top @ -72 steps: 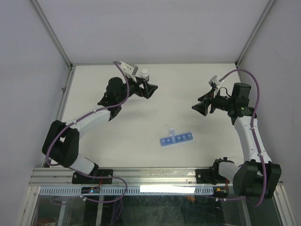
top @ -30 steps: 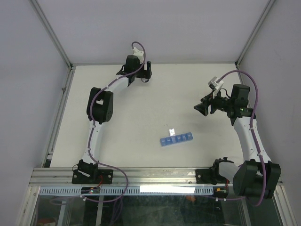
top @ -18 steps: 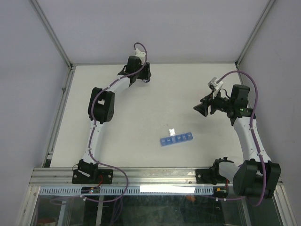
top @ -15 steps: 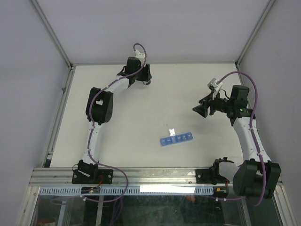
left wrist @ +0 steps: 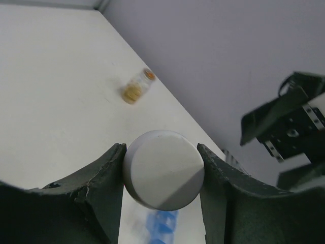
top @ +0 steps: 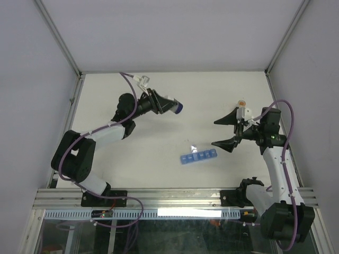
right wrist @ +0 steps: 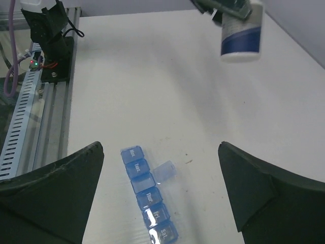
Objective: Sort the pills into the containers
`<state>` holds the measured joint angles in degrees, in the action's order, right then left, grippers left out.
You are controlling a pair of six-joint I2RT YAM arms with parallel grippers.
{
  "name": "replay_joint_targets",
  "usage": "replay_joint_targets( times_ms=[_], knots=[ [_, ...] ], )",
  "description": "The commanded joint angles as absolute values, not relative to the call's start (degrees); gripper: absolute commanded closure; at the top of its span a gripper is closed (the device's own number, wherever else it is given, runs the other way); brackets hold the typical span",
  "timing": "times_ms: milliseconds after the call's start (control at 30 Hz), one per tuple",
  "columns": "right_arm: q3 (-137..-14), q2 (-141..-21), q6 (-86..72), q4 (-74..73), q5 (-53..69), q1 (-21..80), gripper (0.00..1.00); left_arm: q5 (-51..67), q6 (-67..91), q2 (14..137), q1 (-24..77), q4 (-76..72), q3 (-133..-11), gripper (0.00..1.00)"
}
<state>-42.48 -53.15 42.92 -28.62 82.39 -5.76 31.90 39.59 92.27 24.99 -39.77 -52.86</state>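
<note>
White plastic fills the gap of my left claw (left wrist: 161,156): its two fingers press on either side of a white bottle (right wrist: 240,31) with a dark-blue label, holding it lifted off the table (right wrist: 152,76) and tipped over, one round white end facing the wrist camera; whether that end is cap or base I cannot tell. I read this as a carry toward pouring, since I see no loose pills anywhere and judge that they are probably inside the bottle. My right claw (top: 214,133) hangs with its fingers spread wide and nothing between them, which to me looks like readiness to help with the bottle or steady the strip. The pill organiser (right wrist: 148,197) lies flat on the table just below and ahead of the right claw, framed between its fingers in the wrist view, and well apart from the left claw, down beyond the held bottle. It is a narrow translucent-blue strip of small square cells in one row, with white lettering on the lids too small for me to read reliably; one open lid (right wrist: 163,171) is flipped out to the side, so that cell looks ready to receive. A small amber jar (left wrist: 137,89) stands upright far beyond the left claw, near the wall.
</note>
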Motion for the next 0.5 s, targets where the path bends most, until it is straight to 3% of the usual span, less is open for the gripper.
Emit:
replay_joint_targets(
  times_ms=[0, 167, 300, 467],
  knots=[
    [-43.7, -50.5, 56.8, -35.5, 91.9, -5.8, 0.01, 30.1, 49.2, 84.9, 30.8, -57.8, -41.3, 1.0],
    [-42.1, -47.7, 53.8, -30.8, 85.7, -3.7, 0.03, 13.9, 44.6, 77.5, 42.0, -57.9, -32.8, 1.0],
    [-37.0, -44.0, 39.4, -14.4, 76.7, 1.8, 0.04, 3.8, 44.5, 77.2, 48.6, -61.4, -30.1, 1.0],
    [-36.1, -44.3, 38.1, -12.1, 75.7, 5.1, 0.04, -7.3, 44.7, 79.5, 55.2, -62.7, -31.4, 1.0]
  ],
)
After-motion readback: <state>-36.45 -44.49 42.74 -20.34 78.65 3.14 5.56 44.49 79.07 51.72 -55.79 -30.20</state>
